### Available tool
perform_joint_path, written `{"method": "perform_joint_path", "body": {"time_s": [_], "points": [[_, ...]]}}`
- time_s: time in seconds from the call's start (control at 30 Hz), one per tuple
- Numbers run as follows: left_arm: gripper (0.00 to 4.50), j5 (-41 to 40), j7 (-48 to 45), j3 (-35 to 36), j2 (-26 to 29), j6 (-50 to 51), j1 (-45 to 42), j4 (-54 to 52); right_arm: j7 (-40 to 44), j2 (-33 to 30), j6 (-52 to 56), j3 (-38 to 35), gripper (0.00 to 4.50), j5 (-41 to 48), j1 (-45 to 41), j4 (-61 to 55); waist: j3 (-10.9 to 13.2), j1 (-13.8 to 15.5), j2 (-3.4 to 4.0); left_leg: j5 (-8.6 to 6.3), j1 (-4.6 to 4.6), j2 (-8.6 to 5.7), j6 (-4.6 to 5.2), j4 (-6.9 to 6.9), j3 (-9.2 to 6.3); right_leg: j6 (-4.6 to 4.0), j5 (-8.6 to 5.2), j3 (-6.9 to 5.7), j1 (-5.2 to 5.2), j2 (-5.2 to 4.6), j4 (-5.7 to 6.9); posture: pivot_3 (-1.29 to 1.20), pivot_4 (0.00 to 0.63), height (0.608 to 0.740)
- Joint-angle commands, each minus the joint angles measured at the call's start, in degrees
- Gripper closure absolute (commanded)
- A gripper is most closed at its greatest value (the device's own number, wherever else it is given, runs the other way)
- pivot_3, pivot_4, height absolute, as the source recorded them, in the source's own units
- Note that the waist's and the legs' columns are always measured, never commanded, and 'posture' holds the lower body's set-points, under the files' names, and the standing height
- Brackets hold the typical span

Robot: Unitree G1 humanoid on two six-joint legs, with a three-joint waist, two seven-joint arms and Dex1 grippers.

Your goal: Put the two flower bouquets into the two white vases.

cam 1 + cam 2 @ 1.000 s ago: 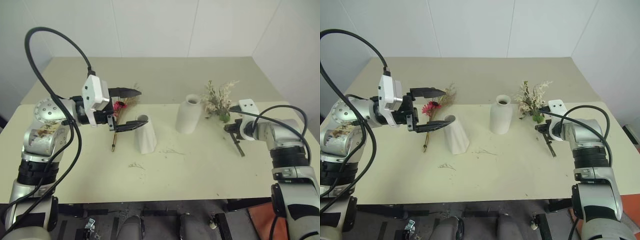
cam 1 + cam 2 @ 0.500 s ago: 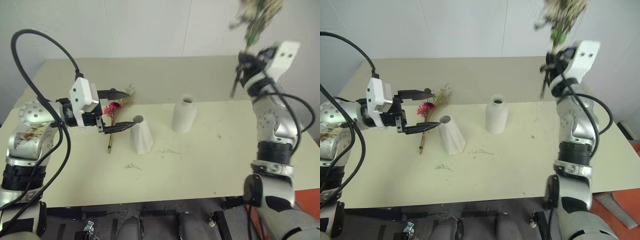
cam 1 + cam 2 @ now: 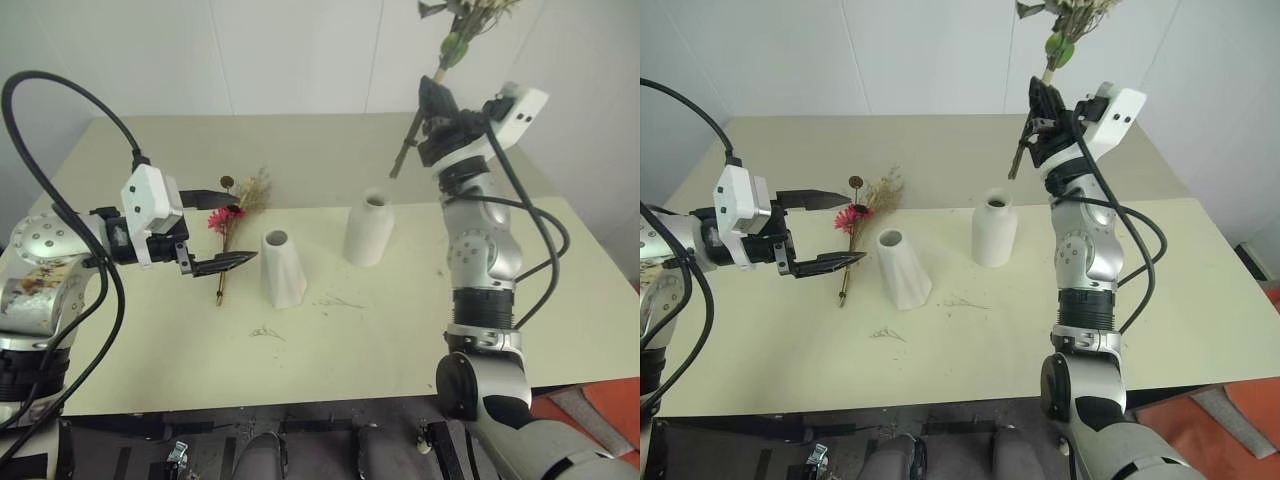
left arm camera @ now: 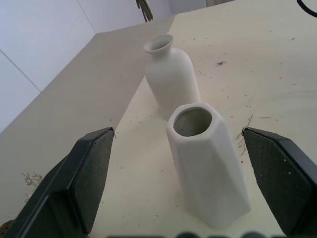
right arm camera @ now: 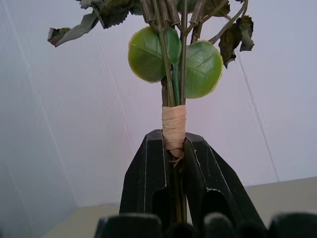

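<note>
- We see our right gripper [image 3: 432, 112] raised high above the table [image 3: 400, 330], its two black fingers [image 5: 148, 178] clamped together on the stems of the fuller bouquet [image 3: 462, 25], just under the tan wrapping band.
- That bouquet stands nearly upright in the grip, its green leaves and pale sprigs at the top edge of the head views; the bare stem ends hang below the fingers, pointing down toward seven o'clock.
- The stem ends are in the air above and slightly behind the taller vase [image 3: 368, 229], not touching it.
- The taller vase, a rounded bottle with a narrow neck, stands upright near the table's middle with its mouth free.
- The shorter faceted vase [image 3: 281, 267] stands at roughly eight o'clock from the taller one, near it but apart, also upright.
- Our left gripper [image 3: 227, 226] is held level, its fingers [image 4: 79, 183] spread wide apart and holding nothing; in its wrist view both vases sit between the finger pads.
- The slim bouquet [image 3: 232, 222] with the magenta flower lies flat on the table at nine o'clock from the faceted vase, under the open left fingers.
- A few dried crumbs [image 3: 268, 331] lie at six o'clock from the faceted vase.
</note>
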Motion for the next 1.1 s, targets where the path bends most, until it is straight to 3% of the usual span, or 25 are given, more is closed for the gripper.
{"method": "perform_joint_path", "body": {"time_s": [0.03,0.73,1.1], "points": [[0.00,-1.6,0.9,2.9,1.0,0.6,1.1,-2.4,1.6,0.8,-2.0,1.3,4.27,1.6,1.0,-3.4,0.0,0.0,0.00,0.00,0.01,0.00,0.00,-0.01,-0.01,0.00,0.00,0.00,0.00,0.00,-0.01,0.00,0.150,0.740],[0.00,-2.0,1.3,3.7,2.2,0.9,2.1,-2.9,9.2,1.6,-12.8,3.8,4.27,-0.9,6.8,7.0,0.0,0.0,0.01,0.01,0.06,0.00,-0.02,-0.03,0.01,-0.01,0.00,0.01,0.03,0.01,-0.01,0.00,0.150,0.740],[0.00,-1.6,1.4,3.1,1.7,0.0,1.4,-1.8,11.7,1.7,-15.9,6.9,4.27,-2.9,9.7,6.3,0.0,0.0,0.01,0.01,0.08,0.00,-0.02,-0.03,0.01,-0.01,0.01,0.01,0.04,0.01,-0.01,0.00,0.150,0.740]]}}
